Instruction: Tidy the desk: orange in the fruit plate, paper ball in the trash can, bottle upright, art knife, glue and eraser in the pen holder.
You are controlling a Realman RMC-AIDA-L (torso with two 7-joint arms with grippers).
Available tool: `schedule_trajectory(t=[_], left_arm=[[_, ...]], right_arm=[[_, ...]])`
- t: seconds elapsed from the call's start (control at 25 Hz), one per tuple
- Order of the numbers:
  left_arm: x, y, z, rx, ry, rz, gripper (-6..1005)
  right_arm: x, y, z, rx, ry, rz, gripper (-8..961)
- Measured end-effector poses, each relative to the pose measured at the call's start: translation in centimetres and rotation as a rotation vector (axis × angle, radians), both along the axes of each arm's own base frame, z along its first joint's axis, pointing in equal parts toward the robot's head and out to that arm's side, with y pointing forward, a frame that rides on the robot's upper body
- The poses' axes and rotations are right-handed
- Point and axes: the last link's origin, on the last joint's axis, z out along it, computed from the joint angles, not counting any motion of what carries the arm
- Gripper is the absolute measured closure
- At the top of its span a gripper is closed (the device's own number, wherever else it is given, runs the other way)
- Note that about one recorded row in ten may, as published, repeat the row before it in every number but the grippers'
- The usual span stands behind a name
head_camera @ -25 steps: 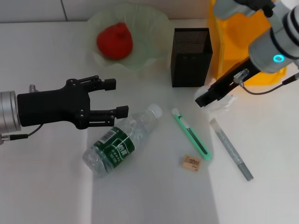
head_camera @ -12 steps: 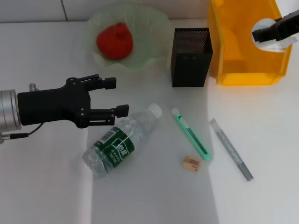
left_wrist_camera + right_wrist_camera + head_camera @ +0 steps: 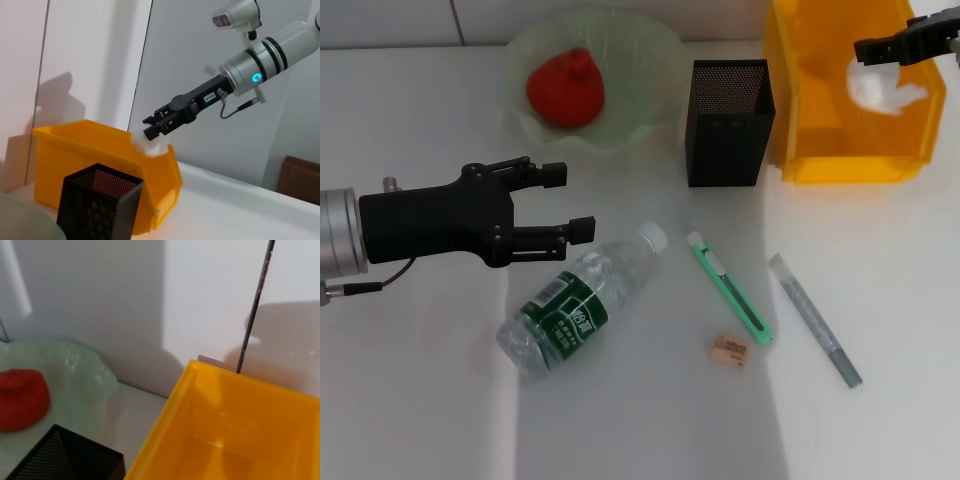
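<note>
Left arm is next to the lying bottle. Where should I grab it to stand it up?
Grip the bottle across its clear upper body, between the green label and the white cap, coming from above. It lies flat, cap pointing toward the pen holder, so fingers straddling the round body there can tip it up. The left gripper hovers open beside it.

Orange [image 3: 565, 87], red-toned, sits in the pale green plate [image 3: 650, 60]. White paper ball [image 3: 878, 88] is over the yellow bin [image 3: 840, 165]. Clear green-labelled bottle [image 3: 582, 300] lies on its side. Green knife [image 3: 730, 287], grey glue stick [image 3: 815, 320] and tan eraser [image 3: 730, 349] lie flat before the black mesh holder [image 3: 728, 140].
</note>
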Motion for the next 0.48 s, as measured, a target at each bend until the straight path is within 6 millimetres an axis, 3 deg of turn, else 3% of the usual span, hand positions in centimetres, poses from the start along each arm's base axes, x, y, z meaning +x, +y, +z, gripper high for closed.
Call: schedule_trajectory(t=[0.28,0.36,0.48], left_arm=[[0.3,0.5,0.6,-0.029,-0.005,0.052,136],[0.6,0.8,1.0,-0.047,0.007,0.075,136],[1.8,1.7,1.9,-0.083,0.054,0.126,136]], right_arm=[[0.1,-1.4,0.6,0.010,0.098,0.060,237],[0.3,-3.1,1.0,0.000,0.143,0.107,135],[0.9,-4.8,1.1,-0.027,0.191,0.136,135]])
